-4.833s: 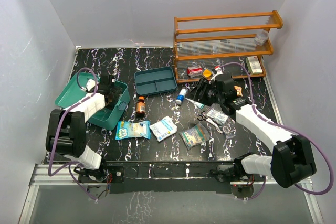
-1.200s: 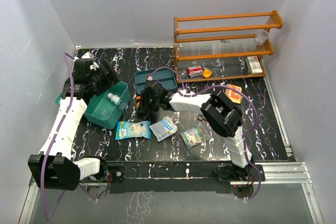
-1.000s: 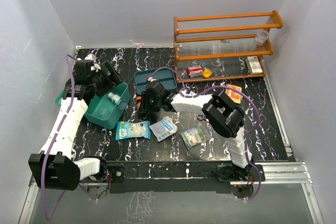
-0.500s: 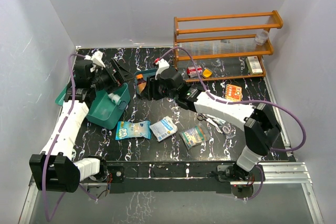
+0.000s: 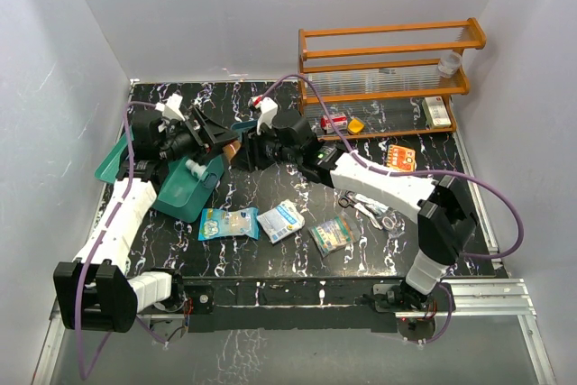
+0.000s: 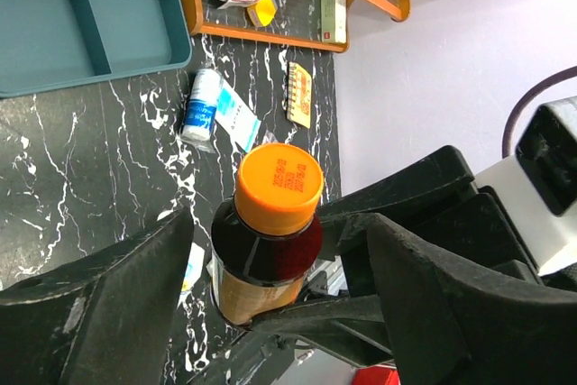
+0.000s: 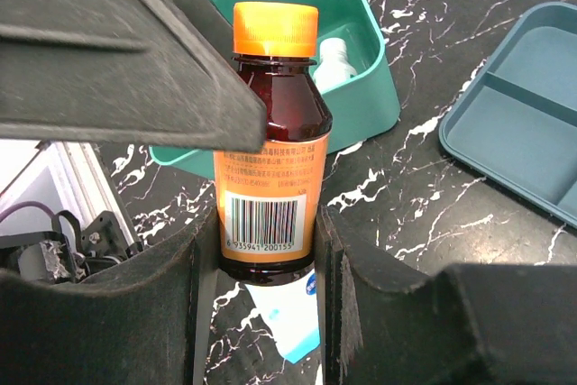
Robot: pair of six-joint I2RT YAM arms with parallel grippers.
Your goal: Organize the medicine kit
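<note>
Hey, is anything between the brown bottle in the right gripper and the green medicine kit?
Only the left gripper: its open fingers flank the bottle, on the side toward the medicine kit.

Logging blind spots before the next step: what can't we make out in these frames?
Medicine kit contents: top view, left arm covers part; right wrist view, bottle and left gripper block it.
Bottle label print: right wrist view, too small.
Rack box labels: top view, too small.
</note>
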